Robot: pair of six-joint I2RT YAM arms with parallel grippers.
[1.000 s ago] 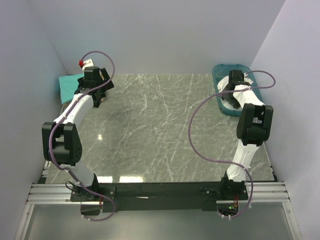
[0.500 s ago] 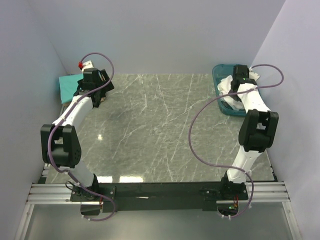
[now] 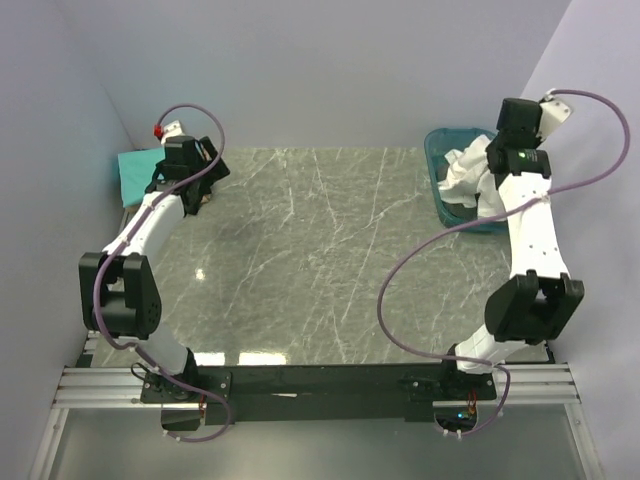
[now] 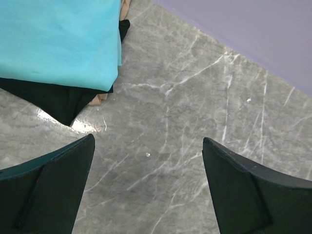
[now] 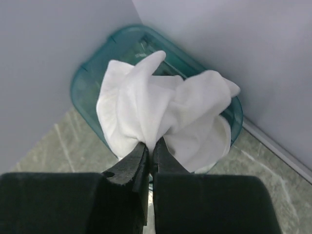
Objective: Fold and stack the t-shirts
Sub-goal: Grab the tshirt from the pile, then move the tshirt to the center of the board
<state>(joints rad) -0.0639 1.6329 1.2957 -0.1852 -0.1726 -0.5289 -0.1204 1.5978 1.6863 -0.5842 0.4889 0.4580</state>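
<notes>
While over the tub (image 5: 86,81), white t-shirt (image 5: 163,109) (in right gripper (image 5: 150,148)).

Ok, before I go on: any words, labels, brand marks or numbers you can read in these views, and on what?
None: no text can be read in any view.
white t-shirt: bunched in the right gripper over the teal tub; only plain white cloth shows, no print.
teal t-shirt, lying on the black t-shirt: both plain, no label showing.
table: marble veining only.
</notes>
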